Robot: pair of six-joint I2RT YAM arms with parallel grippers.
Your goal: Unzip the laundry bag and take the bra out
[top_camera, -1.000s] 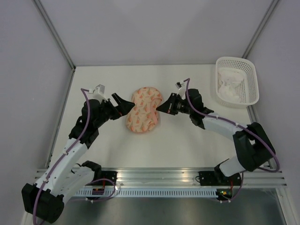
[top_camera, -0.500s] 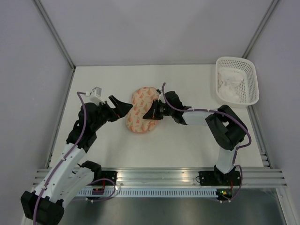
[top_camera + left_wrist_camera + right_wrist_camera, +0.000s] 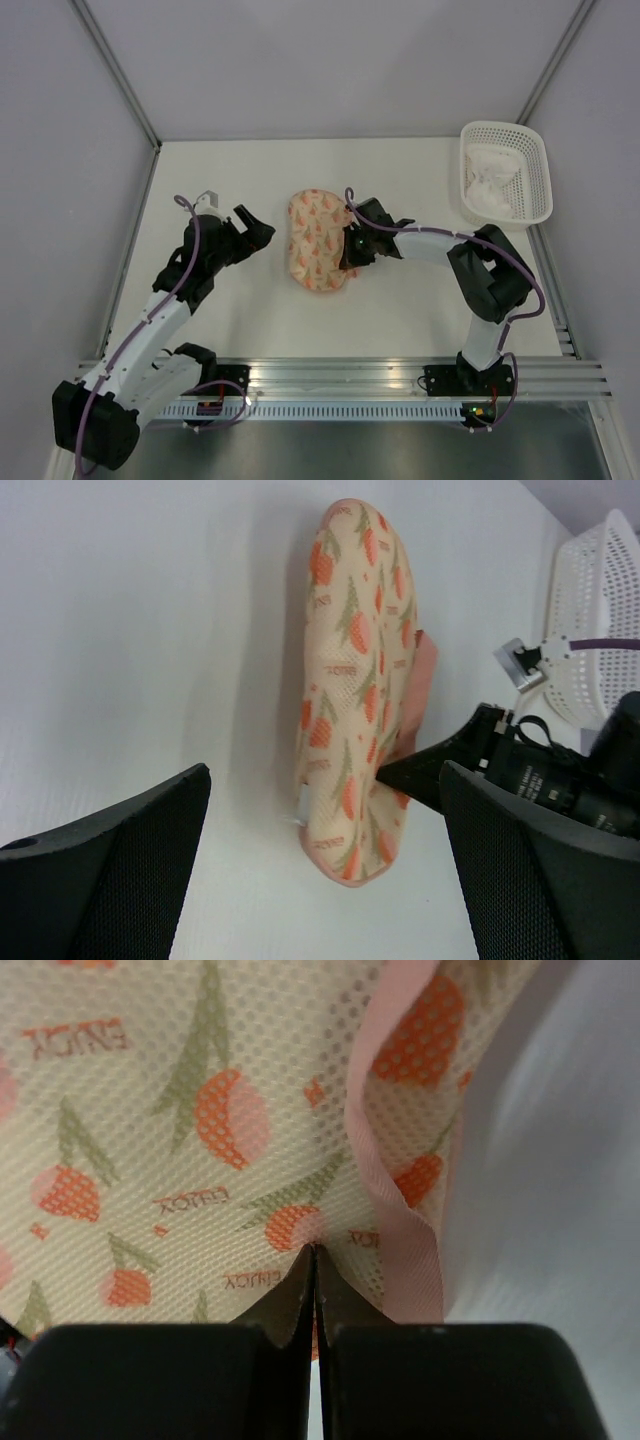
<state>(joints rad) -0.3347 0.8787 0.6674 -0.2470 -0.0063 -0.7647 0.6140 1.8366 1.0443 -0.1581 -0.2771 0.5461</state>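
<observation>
Black arm bases sit on the metal rail at the near edge; both arms reach out over the white table.

Left gripper: jaws spread wide, nothing between them; it points at the laundry bag from the bag's left and is clearly apart from it; bare table shows between the two in the left wrist view.

Right gripper: at the bag's right edge, toward its near end; fingers pressed together with only a hairline gap, tips planted on the printed mesh; cannot tell whether any mesh is caught between the tips, so calling it closed and in contact, grip unconfirmed.

Bag lies mid-table between the two grippers, long axis running roughly near to far; cream mesh with orange prints and salmon trim at the edge; the pink strap runs down its right side just beside the right fingertips, touching the mesh but not the fingers; a small pale tab sits on the seam near the near end, too small to say what it is.

Far right corner: white lattice basket, well apart from the bag; white fabric bunched inside, cannot tell what garment.
</observation>
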